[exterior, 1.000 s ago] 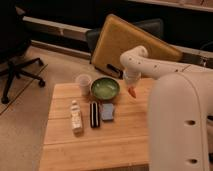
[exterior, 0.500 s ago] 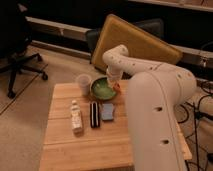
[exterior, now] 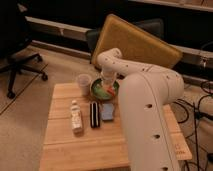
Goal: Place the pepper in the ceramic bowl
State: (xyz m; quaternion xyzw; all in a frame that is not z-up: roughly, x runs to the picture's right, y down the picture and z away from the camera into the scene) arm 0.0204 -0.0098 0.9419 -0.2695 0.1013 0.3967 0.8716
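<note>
The green ceramic bowl (exterior: 95, 90) sits at the back of the wooden table (exterior: 65, 145), right of the plastic cup. My gripper (exterior: 107, 84) hangs down from the white arm right over the bowl, near the height of its rim. A small orange-red bit, the pepper (exterior: 111, 90), shows at the gripper's tip just above or inside the bowl; I cannot tell whether it rests on the bowl. The arm's large white body fills the right side and hides the table's right part.
A translucent cup (exterior: 83, 80) stands left of the bowl. A white bottle (exterior: 76, 117), a dark rectangular bar (exterior: 93, 114) and a blue-grey sponge (exterior: 108, 112) lie in a row in front. A yellow padded panel (exterior: 137, 42) leans behind; an office chair (exterior: 15, 45) stands left.
The gripper with the pepper has swung left from the bowl's right side to over the bowl and has come lower. The table's things have not moved.
</note>
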